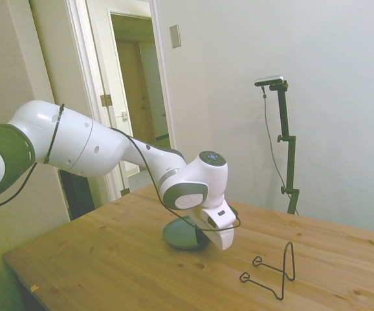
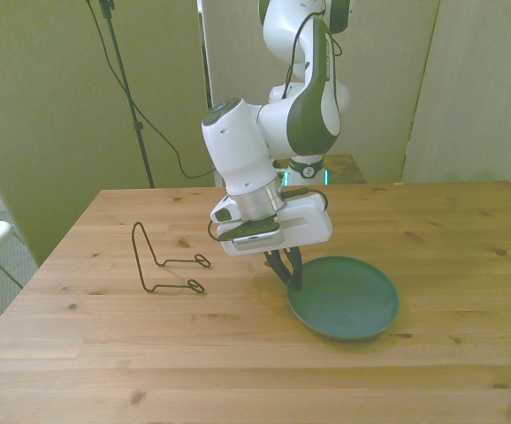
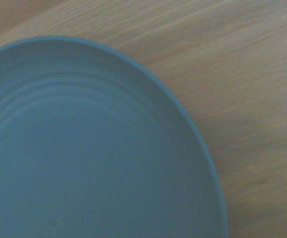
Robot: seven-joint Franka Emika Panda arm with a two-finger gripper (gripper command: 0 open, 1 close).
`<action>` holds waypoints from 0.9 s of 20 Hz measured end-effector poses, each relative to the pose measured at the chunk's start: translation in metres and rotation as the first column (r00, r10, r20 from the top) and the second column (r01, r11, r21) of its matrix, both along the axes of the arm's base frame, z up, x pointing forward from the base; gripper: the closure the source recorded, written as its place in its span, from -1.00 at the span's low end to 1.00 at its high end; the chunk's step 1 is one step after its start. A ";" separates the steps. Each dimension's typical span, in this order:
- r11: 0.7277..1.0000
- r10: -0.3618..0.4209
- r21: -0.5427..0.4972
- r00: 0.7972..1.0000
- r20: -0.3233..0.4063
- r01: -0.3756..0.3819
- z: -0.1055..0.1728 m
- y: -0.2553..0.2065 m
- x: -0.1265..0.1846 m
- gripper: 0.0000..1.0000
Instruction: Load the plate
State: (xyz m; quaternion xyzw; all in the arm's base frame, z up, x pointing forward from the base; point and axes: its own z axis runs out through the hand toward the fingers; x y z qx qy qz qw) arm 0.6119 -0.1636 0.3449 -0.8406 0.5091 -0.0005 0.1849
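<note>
The round, shallow grey-blue plate [image 2: 344,299] lies flat on the wooden table [image 2: 468,230], at about 3 o'clock from the table's middle in the front view. The gripper [image 2: 288,272] reaches down to the plate's 9 o'clock rim, its dark fingers narrowly set about that edge, apparently to pinch and lift it. The thin black wire stand [image 2: 163,263] waits well apart at 9 o'clock, likely the plate's destination.

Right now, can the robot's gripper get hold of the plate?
Probably yes. The gripper is already down at the rim of the plate, which lies flat on the wooden table. The wire stand sits well aside.
</note>
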 end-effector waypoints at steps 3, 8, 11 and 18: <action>1.000 0.000 -0.001 1.000 0.004 0.000 0.003 0.000 -0.001 1.00; 1.000 0.016 -0.009 1.000 0.001 -0.016 0.022 -0.002 -0.009 1.00; 0.999 0.035 -0.037 0.999 0.000 -0.035 0.054 -0.002 -0.020 1.00; 0.974 0.068 -0.216 0.998 -0.019 -0.071 0.153 0.003 -0.056 1.00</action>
